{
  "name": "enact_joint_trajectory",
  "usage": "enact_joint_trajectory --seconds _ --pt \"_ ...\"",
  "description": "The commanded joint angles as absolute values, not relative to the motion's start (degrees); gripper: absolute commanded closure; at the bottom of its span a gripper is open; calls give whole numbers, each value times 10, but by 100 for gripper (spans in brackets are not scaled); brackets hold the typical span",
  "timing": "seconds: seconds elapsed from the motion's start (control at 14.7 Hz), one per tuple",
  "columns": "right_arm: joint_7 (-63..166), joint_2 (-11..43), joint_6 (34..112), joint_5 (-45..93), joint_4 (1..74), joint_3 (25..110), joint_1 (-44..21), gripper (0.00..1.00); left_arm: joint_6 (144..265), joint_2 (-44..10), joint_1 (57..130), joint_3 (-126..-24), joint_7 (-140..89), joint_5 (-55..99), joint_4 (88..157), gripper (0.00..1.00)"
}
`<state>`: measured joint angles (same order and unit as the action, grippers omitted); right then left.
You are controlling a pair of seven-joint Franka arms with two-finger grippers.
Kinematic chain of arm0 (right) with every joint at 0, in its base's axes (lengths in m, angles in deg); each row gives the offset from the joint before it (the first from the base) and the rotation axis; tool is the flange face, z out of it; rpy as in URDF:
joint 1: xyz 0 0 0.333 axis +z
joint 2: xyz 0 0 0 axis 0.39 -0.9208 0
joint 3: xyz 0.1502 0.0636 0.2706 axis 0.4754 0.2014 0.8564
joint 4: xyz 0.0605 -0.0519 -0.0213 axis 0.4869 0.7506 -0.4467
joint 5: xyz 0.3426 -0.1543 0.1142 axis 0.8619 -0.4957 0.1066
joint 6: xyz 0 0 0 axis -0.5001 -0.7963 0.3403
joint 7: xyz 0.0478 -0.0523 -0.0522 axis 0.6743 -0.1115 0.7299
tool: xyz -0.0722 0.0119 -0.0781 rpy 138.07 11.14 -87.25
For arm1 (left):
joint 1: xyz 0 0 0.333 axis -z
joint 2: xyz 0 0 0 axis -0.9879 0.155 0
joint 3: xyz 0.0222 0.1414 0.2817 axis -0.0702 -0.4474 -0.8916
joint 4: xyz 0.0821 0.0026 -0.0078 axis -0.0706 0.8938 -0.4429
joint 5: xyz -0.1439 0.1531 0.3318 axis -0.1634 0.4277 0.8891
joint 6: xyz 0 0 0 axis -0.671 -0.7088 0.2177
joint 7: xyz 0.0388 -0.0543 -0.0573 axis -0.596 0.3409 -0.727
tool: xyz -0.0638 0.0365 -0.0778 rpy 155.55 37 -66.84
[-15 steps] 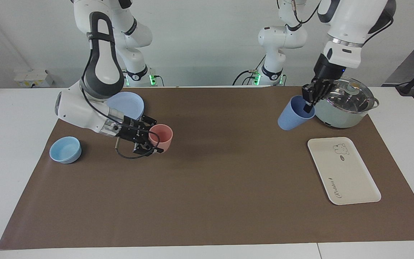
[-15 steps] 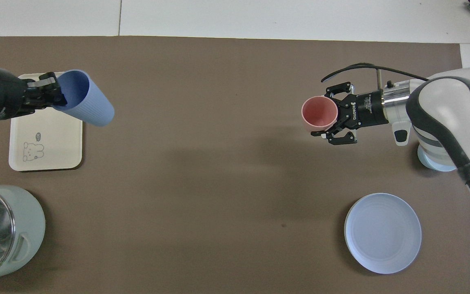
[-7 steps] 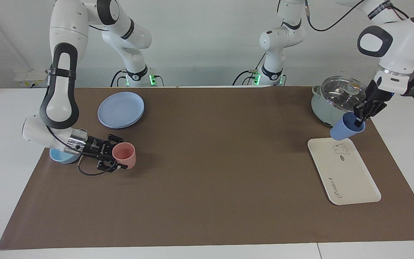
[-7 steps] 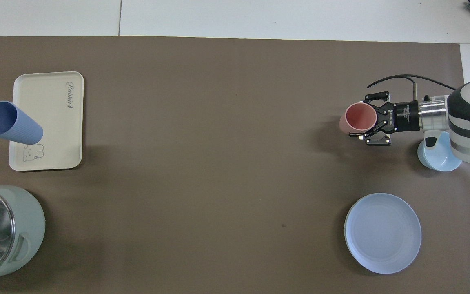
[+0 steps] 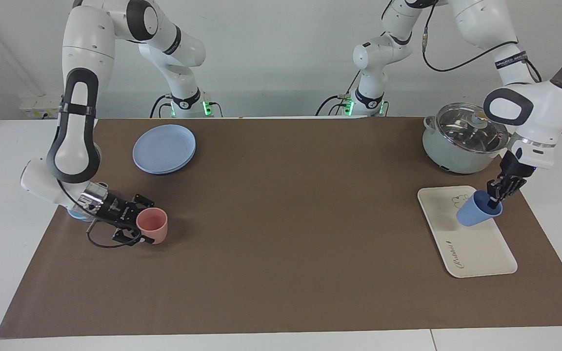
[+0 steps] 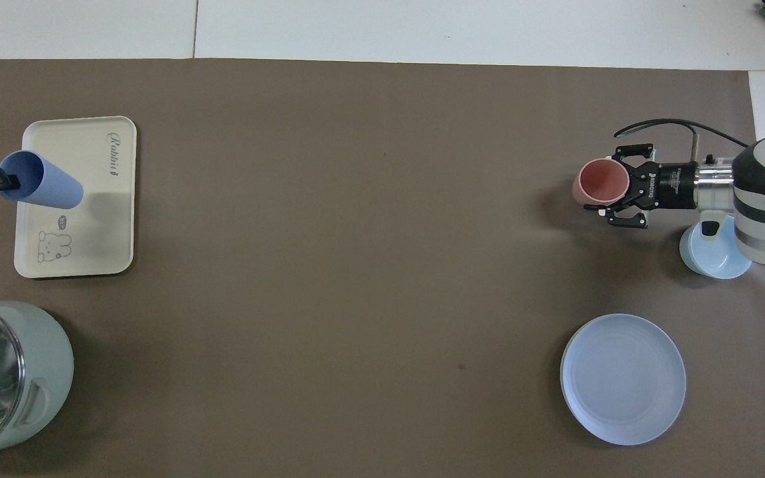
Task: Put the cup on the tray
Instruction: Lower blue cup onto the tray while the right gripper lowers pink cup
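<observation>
Left gripper (image 5: 496, 195) pinches the rim of the small periwinkle-blue ribbed plastic cup (image 5: 474, 215), one finger inside the mouth and one outside, and holds it tilted over the flat cream-white rectangular tray (image 5: 476, 253). In the facing view the cup's base hangs low over the tray's middle, just past the small bear drawing; whether it touches the surface cannot be told. In the overhead view the cup (image 6: 42, 188) lies across the tray (image 6: 110, 219) between the cursive lettering and the bear, with its shadow beside it on the tray.

Close beside this gripper, toward the robots, stands a pale green cooking pot with a glass lid (image 5: 464, 142), just apart from the tray's corner.

Right gripper (image 5: 140, 227) is at the other end of the brown table mat (image 5: 286, 219), low over the mat, its fingers clamped around the sides of a pink plastic cup (image 5: 152, 224). Under its wrist sits a light-blue bowl (image 6: 714, 255), and a round blue plate (image 5: 164, 148) lies toward the robots from it.
</observation>
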<state>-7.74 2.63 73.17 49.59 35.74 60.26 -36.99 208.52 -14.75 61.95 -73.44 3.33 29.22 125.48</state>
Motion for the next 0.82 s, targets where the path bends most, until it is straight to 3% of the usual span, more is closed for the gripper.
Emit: enact_joint_trajectory --seconds 0.0,0.07,0.14,0.2,0.27,0.34,0.41,0.48,0.75 --pt "-60 23 746 519 360 608 -382 100 2108 -137 621 -731 62 274 1259 100" --pt "-60 23 753 519 360 608 -382 100 2112 -133 621 -731 63 274 1260 100" --pt "-65 24 762 519 369 608 -380 87 2120 -130 622 -731 64 274 1264 100" --pt "-74 26 766 519 371 608 -380 86 2131 -130 622 -730 72 273 1274 100" --pt "-81 30 768 519 373 608 -379 76 2138 -129 622 -730 84 273 1277 100" --pt "-84 32 770 518 373 608 -378 57 2138 -129 623 -730 92 273 1278 38" --pt "-83 36 770 514 372 607 -378 25 2133 -129 624 -729 93 273 1274 0" --pt "-82 42 770 508 373 607 -378 0 2127 -129 625 -729 94 274 1269 0" --pt "-59 51 774 419 368 606 -376 0 2030 -151 641 -731 93 287 1214 0"
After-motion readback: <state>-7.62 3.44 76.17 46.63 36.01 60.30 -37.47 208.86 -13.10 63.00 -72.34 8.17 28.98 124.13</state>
